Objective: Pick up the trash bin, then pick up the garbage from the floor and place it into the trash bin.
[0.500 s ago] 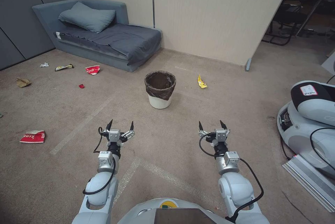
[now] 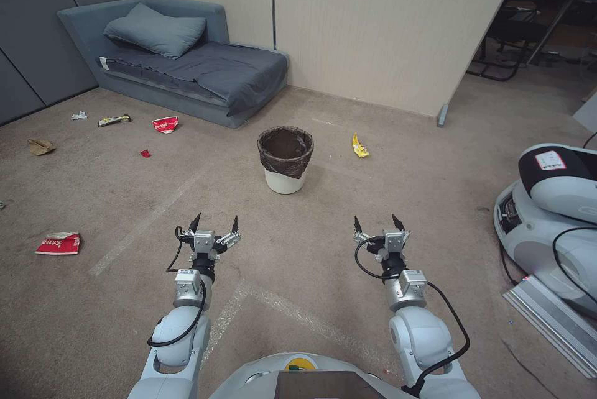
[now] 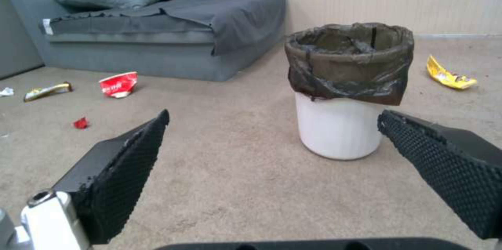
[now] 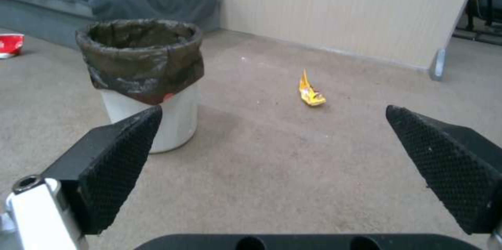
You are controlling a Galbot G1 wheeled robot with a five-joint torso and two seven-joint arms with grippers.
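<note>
The trash bin (image 2: 285, 160) (image 3: 342, 93) (image 4: 151, 81), a white bucket lined with a dark bag, stands upright on the tan carpet floor (image 2: 373, 200) ahead of me. Garbage lies scattered: a yellow wrapper (image 2: 359, 146) (image 4: 310, 92) (image 3: 448, 75) to the bin's right, a red-and-white packet (image 2: 165, 123) (image 3: 118, 84), a snack wrapper (image 2: 114, 119), a white tissue (image 2: 79, 115), a brown bag (image 2: 41, 146), a small red scrap (image 2: 145, 153) and another red packet (image 2: 59, 243) to the left. My left gripper (image 2: 214, 221) and right gripper (image 2: 376, 220) hover open above the carpet, short of the bin, holding nothing.
A grey sofa bed (image 2: 186, 66) with a pillow stands at the back left against the wall. A beige partition (image 2: 398, 32) closes the back. Another white robot base (image 2: 553, 212) with cables and a metal ramp (image 2: 553, 324) sits at the right.
</note>
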